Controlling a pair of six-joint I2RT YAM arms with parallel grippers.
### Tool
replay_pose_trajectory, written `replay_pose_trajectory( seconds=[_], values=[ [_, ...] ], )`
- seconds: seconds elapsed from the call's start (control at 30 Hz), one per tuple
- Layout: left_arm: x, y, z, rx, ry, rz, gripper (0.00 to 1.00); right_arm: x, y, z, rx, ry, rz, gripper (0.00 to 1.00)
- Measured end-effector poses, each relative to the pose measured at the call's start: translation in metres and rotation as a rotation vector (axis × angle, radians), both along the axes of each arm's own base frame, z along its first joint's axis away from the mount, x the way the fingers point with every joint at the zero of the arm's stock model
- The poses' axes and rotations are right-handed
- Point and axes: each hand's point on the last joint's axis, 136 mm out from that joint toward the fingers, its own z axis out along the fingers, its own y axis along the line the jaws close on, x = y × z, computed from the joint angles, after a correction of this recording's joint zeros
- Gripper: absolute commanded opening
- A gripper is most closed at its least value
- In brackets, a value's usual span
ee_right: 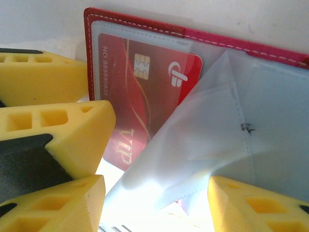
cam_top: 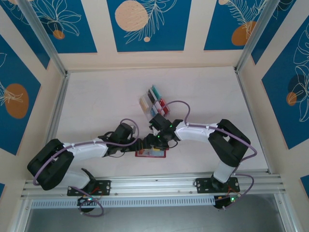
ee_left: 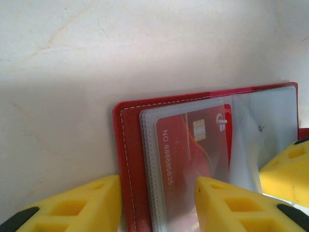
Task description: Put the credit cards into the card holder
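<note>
Lying open on the pale worktop (cam_top: pixel 96 106) near its front edge, the small red folding card holder (ee_left: pixel 130 159) is seen with white stitching along its rim and clear plastic sleeves inside. A red plastic credit card (ee_right: pixel 130 96) with a gold chip and a printed number is tucked into the sleeve beside the stitched edge. Other credit cards (cam_top: pixel 155 92), teal, red and pale, are stood in a clear slotted rack (cam_top: pixel 150 107) farther back, apart from the holder. The red card's lower part is covered by yellow fingers (ee_left: pixel 231 203), and the holder's other half is blurred behind a raised translucent leaf (ee_right: pixel 203 135). The left hand (ee_left: pixel 157 186) is held partly open, its jaws straddling the holder's stitched edge; contact cannot be judged. The right hand (ee_right: pixel 157 186) is partly open about the raised leaf, with nothing clamped.
</note>
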Motion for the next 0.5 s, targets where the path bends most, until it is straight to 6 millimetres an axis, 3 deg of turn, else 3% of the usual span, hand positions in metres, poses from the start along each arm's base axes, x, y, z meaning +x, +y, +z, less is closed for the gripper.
replay_pose_trajectory(
  seconds=[0.23, 0.5],
  values=[
    [0.0, -0.002, 0.001, -0.014, 0.005, -0.005, 0.44, -0.017, 0.002, 0.006, -0.005, 0.002, 0.013, 0.6],
    [0.001, -0.002, -0.001, -0.017, 0.008, -0.002, 0.44, -0.031, -0.003, -0.001, -0.03, 0.03, 0.019, 0.61]
  ],
)
